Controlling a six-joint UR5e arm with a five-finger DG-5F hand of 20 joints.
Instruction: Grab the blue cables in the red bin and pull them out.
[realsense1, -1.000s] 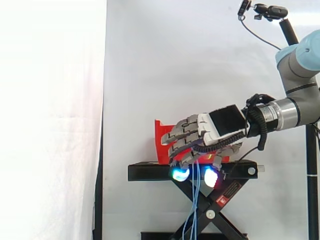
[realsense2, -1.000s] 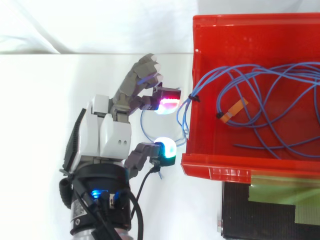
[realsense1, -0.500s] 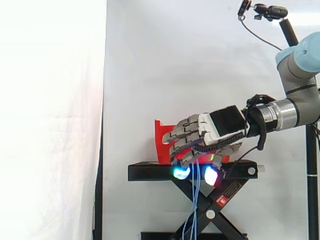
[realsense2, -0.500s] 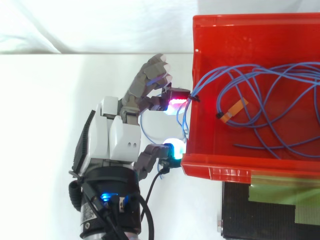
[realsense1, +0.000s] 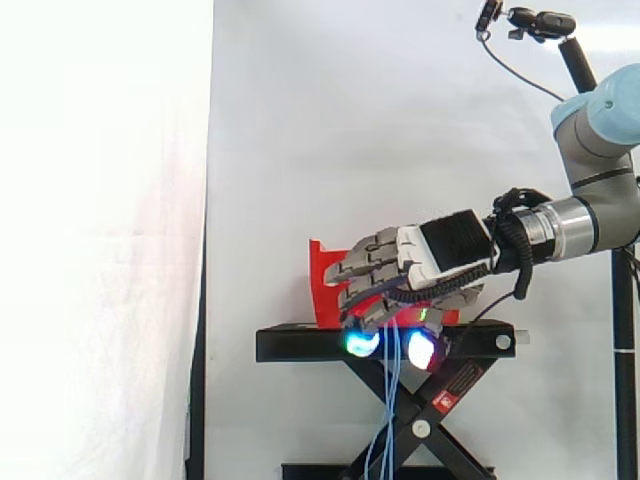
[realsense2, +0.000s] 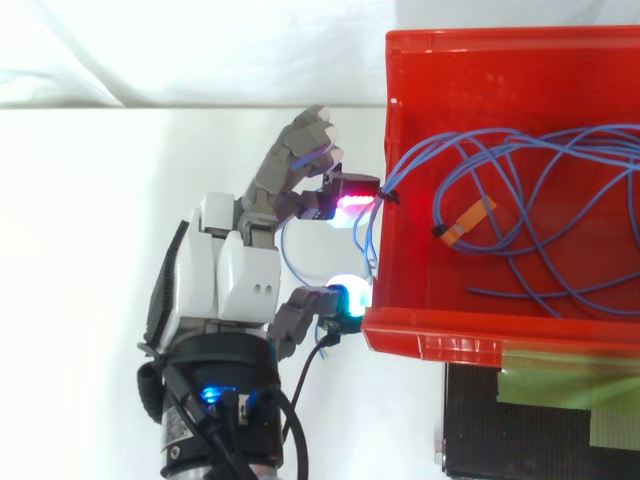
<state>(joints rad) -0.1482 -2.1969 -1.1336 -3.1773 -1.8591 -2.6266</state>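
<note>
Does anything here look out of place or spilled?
Yes. Some blue cables hang over the wall of the red bin nearest the hand and dangle down past the black stand; the rest lie tangled inside.

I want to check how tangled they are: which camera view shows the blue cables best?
The top view: the blue cables lie in loops inside the red bin, some draped over its wall. The side view shows strands hanging below the hand.

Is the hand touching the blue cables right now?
Cannot tell. Top view: the blue cables run close past the hand outside the red bin, neither gap nor contact plain.
</note>
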